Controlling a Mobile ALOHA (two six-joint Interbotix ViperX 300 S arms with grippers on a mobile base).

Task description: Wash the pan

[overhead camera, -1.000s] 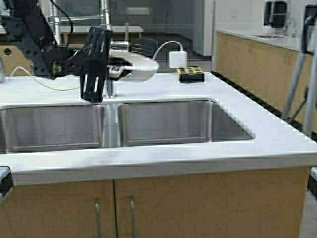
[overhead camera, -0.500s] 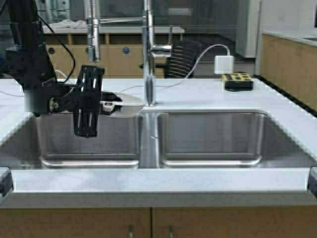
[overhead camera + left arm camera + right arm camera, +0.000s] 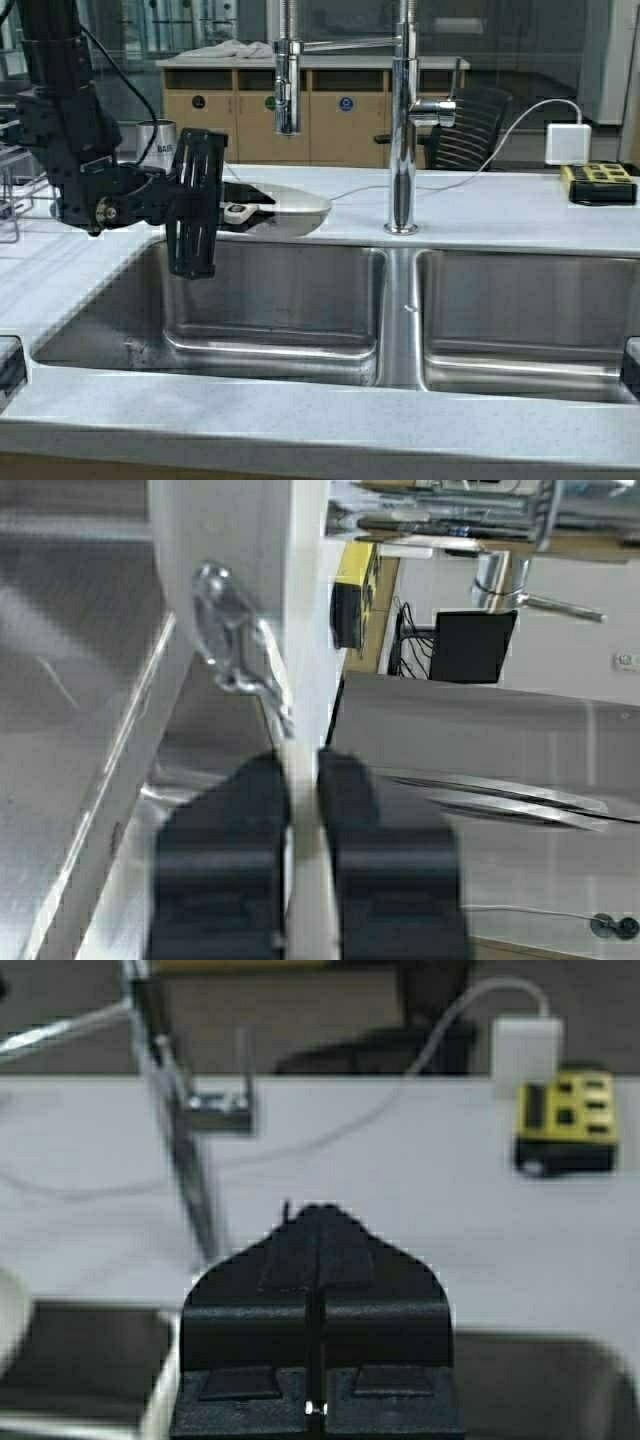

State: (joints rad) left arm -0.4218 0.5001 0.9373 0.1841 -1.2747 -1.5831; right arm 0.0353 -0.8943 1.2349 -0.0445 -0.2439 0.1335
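The cream-white pan (image 3: 292, 204) hangs level over the back edge of the left sink basin (image 3: 280, 295), below the sprayer head (image 3: 286, 110). My left gripper (image 3: 238, 212) is shut on its handle end, wrist turned sideways. In the left wrist view the pan (image 3: 240, 550) shows edge-on, with its pale handle pinched between my left gripper's (image 3: 303, 770) dark fingers. My right gripper (image 3: 318, 1218) is shut and empty. It points at the counter near the faucet and does not show in the high view.
The tall faucet (image 3: 402, 130) stands behind the divider between the basins, with the right basin (image 3: 530, 300) beyond it. A steel cup (image 3: 155, 145) sits at the back left. A yellow power strip (image 3: 598, 183) and a white adapter (image 3: 565, 143) lie at the back right.
The robot has driven to the left, so the sink, faucet and power strip have shifted right in the high view. The left gripper still holds the pan, now over the left basin.
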